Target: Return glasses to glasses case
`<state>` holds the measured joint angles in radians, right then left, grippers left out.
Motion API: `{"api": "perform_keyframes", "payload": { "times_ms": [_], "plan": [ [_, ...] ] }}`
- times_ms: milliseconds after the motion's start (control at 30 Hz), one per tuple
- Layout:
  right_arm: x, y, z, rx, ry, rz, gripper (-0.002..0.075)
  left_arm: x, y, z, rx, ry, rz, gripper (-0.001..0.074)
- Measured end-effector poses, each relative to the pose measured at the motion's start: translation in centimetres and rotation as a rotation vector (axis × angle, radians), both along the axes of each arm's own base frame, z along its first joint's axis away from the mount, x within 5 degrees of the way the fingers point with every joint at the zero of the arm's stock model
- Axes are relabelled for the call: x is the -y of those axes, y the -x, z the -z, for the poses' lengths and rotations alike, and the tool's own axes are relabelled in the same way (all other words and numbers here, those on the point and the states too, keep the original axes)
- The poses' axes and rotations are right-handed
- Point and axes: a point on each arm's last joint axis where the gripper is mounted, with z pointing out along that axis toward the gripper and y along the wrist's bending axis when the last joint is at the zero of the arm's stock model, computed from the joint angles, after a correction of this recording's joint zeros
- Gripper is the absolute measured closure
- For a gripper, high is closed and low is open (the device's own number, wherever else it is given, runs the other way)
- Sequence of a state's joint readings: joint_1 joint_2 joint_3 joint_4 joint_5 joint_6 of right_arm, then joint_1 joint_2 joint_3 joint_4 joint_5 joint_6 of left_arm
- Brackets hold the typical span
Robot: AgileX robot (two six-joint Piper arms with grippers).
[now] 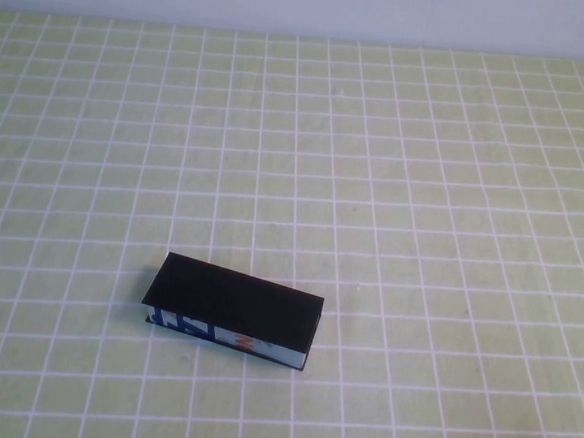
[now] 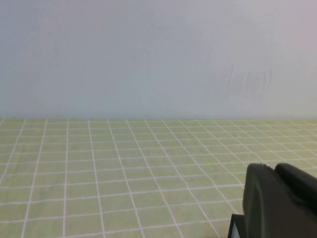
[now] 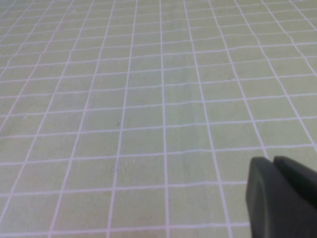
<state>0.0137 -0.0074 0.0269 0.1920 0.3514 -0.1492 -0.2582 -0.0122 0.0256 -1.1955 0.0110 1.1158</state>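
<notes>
Nearest the high cam you've got the rectangular black box-shaped glasses case [image 1: 234, 309], lid flap down flat over the top, its blue, white and orange patterned front side facing the robot. It sits at approx 7 o'clock from the table centre, long axis running roughly 10 to 4 o'clock, on the light green tablecloth w/ white grid lines [image 1: 424, 188]. You get no arm in that view.

Left wrist cam gives you what the high cam doesn't: the left gripper [image 2: 280, 201], dark, well above the cloth, pointing toward the pale grey back wall [image 2: 148, 54]. Its two fingers look pressed together, only a thin seam between them. Only a corner of the case is in this view, bottom right beside the gripper.

Right wrist cam shows the right gripper [image 3: 282, 196] above bare grid cloth, fingers likewise closed up w/ a hairline gap, nothing pinched.

Black thick-rimmed glasses: not visible in any view, so you can't tell where they are.
</notes>
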Motion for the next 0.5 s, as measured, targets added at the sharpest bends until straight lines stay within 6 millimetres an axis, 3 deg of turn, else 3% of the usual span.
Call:
{"api": "perform_keyframes", "payload": {
  "times_ms": [233, 500],
  "plan": [
    [0.00, 0.00, 0.00, 0.000, 0.000, 0.000, 0.0737, -0.24, -0.06, -0.10, 0.014, -0.010, -0.029, 0.0737],
    [0.00, 0.00, 0.00, 0.000, 0.000, 0.000, 0.0737, -0.70, -0.13, -0.23, 0.077, -0.233, -0.135, 0.0737]
  ]
}}
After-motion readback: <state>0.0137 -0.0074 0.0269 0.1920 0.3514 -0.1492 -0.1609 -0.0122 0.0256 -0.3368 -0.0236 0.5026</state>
